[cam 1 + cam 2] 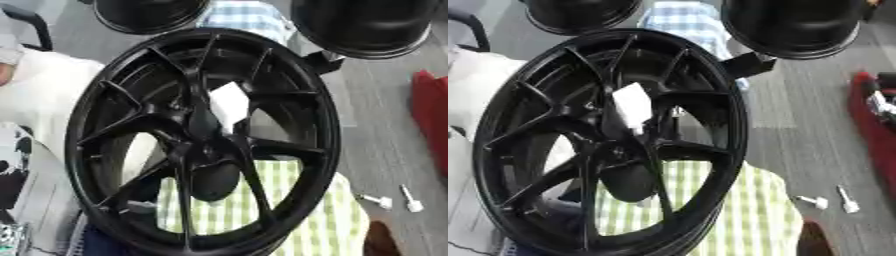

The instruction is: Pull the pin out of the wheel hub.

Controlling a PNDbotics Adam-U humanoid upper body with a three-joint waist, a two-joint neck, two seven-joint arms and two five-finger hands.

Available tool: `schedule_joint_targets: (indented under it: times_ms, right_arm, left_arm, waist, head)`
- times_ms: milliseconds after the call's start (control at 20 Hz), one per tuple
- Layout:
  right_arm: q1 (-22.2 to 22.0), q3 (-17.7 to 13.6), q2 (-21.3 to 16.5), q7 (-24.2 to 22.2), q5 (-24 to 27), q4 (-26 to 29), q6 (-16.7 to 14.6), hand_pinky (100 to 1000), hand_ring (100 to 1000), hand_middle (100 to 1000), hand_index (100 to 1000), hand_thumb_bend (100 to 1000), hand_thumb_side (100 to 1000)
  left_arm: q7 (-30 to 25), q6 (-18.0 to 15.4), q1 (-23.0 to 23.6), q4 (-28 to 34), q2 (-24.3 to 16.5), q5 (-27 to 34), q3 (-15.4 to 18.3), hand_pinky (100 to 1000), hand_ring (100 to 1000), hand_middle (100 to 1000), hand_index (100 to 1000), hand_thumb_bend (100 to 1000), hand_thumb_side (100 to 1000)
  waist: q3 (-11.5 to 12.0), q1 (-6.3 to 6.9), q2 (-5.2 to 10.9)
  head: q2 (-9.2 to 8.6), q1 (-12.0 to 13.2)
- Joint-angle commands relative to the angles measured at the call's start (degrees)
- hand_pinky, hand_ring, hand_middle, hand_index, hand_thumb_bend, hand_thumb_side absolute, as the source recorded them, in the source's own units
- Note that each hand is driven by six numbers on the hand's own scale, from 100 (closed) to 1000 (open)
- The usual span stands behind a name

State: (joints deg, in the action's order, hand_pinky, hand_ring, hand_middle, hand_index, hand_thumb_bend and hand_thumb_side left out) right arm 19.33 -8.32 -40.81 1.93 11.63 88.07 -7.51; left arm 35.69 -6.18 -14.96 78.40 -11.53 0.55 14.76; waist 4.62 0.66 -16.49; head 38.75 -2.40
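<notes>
Fingers: can't tell, neither hand shows in either view. The black wheel hub (pixel 201 140) stands on edge, filling the frame, white tag (pixel 229 105) near its centre. The pin itself I can't spot, so a blind reach could tip the wheel.

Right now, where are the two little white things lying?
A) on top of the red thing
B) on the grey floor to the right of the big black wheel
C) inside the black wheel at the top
B: the two little white things lie side by side on the grey floor, right of the big black wheel and below the red thing.
</notes>
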Motion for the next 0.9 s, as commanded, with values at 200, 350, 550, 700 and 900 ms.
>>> schedule_joint_targets:
  times_ms: [200, 350, 550, 700, 900]
  right_arm:
    - [4.45, 1.98, -14.69, -3.84, -1.26, 9.43, 3.54, 758, 666, 671, 765, 452, 349]
    - [7.27, 4.03, -20.26, -5.97, -2.58, 10.86, 4.94, 771, 687, 681, 771, 489, 362]
    - [12.49, 8.45, -26.50, -11.97, -7.19, 13.09, 5.62, 794, 723, 698, 782, 545, 376]
    - [17.55, 12.60, -28.59, -18.62, -11.57, 14.25, 5.10, 812, 747, 712, 790, 574, 372]
    - [24.63, 17.98, -28.28, -29.76, -16.70, 14.09, 3.18, 832, 776, 735, 799, 602, 412]
  left_arm:
    - [0.75, -1.18, 0.13, 4.78, -2.74, 0.28, 1.41, 699, 638, 495, 706, 774, 396]
    - [0.47, -0.92, 0.31, 5.08, -3.17, 0.01, 1.40, 699, 639, 495, 706, 775, 396]
    - [0.25, -0.75, 0.44, 5.17, -3.66, -0.25, 1.28, 699, 639, 495, 706, 778, 394]
    - [-0.04, -0.63, 0.48, 5.19, -3.96, -0.41, 1.13, 699, 640, 495, 706, 780, 394]
    - [-0.38, -0.38, 0.63, 5.15, -4.30, -0.55, 1.02, 699, 641, 495, 706, 782, 389]
  waist:
    - [-0.32, -0.97, 1.52]
    - [-0.36, -1.50, 1.63]
    - [-0.19, -2.18, 1.80]
    - [-0.05, -2.65, 1.95]
    - [-0.07, -3.12, 2.12]
  head:
    - [0.55, -1.28]
    - [0.59, -1.34]
    - [0.71, -1.63]
    - [0.63, -1.96]
    - [0.47, -2.54]
